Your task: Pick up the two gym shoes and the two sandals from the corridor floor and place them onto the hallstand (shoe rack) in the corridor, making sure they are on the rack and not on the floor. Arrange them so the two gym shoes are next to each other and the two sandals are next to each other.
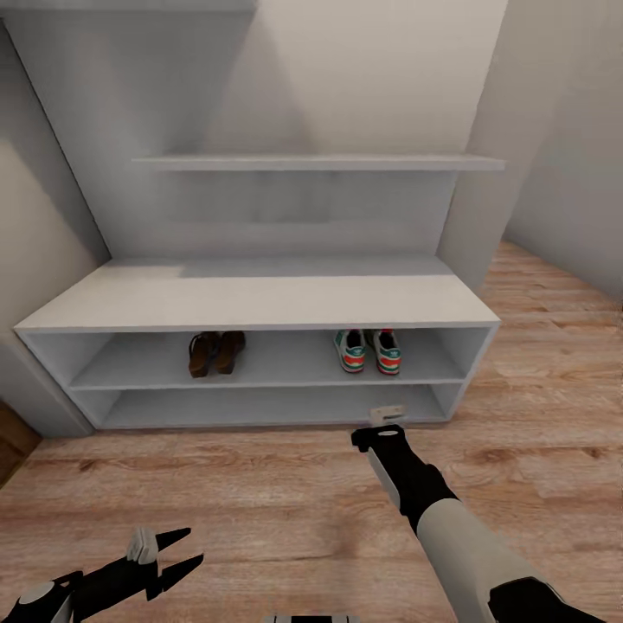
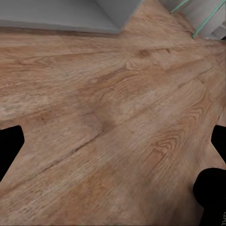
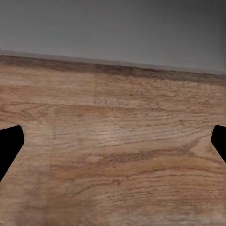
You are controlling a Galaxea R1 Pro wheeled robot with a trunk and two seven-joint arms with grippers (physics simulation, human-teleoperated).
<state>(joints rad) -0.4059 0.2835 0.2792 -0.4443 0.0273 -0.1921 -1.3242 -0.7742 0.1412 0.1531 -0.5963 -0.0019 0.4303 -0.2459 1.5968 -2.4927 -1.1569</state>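
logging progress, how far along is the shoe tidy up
Essentially done. The white lace-up gym shoes with green stripes sit side by side on the upper shelf of the low light-grey hallstand, the brown leather sandals paired further left. Both the left gripper and right gripper are open, holding nothing. No shoes visible on the floor.

On my low grey open-fronted hallstand [image 1: 260, 298], upper shelf: brown leather sandals [image 1: 215, 353] left, white lace-up gym shoes [image 1: 368, 350] right.

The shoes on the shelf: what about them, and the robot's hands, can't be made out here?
- Gym shoes, head view: toes hidden in shade under the rack's top.
- Sandals, head view: too small and dark to make out straps.
- Right gripper, head view: fingers foreshortened behind the wrist; both fingertips cut by wrist-view edges.
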